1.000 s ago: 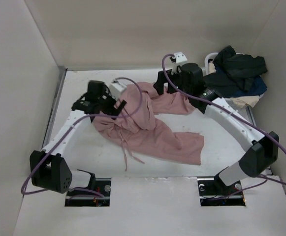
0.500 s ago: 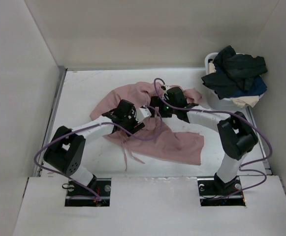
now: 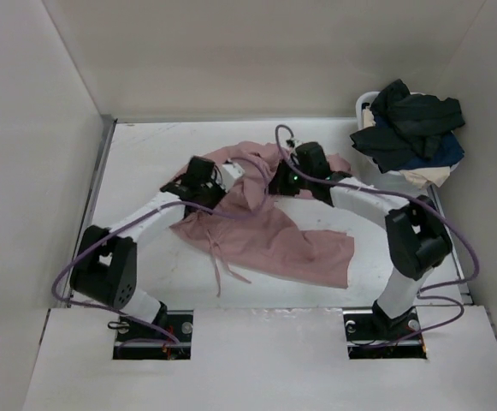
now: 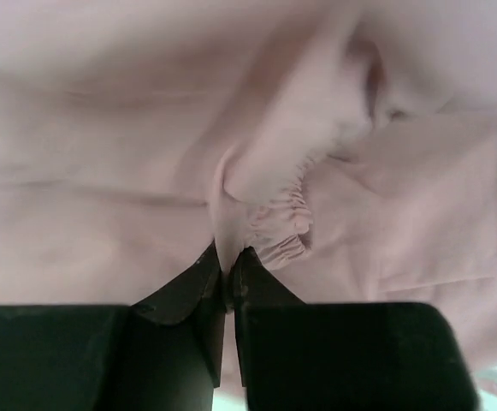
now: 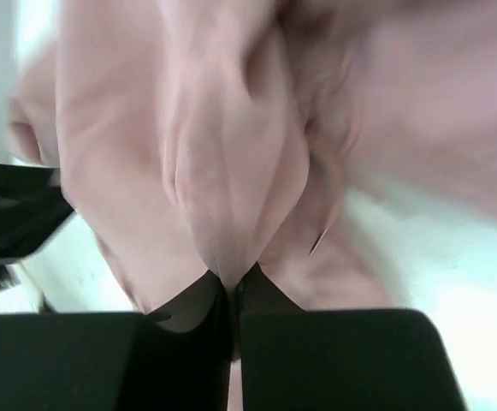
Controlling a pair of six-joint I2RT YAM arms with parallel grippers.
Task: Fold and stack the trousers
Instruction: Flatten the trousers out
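In the top external view we see the trousers (image 3: 278,244) lying crumpled on the white surface (image 3: 141,150). The left gripper (image 3: 224,178) and the right gripper (image 3: 275,180) sit low on the far part of the cloth. They are near each other and face one another, with a ridge of pink fabric between them. On the near side of both grippers, a broad leg spreads out to the right, and a thin drawstring (image 3: 218,270) trails toward the arm bases. Well off to the right of the right gripper, dark garments (image 3: 411,124) are heaped on a white basket (image 3: 369,104). From this height we cannot tell how the jaws stand.

In the left wrist view, the left gripper (image 4: 228,276) is clamped on the trousers (image 4: 128,163). Its black fingers (image 4: 180,300) are pressed together on a thin pinch of fabric. Just beyond the tips and slightly to their right we see a gathered, ruffled edge (image 4: 278,227). Pink cloth fills everything ahead.

In the right wrist view, the right gripper (image 5: 231,287) is likewise closed on the trousers (image 5: 231,145), and a narrow fold rises straight ahead from between the tips. Pale surface (image 5: 453,274) shows to the gripper's right. A blurred black shape sits at its left, and it is the left gripper.
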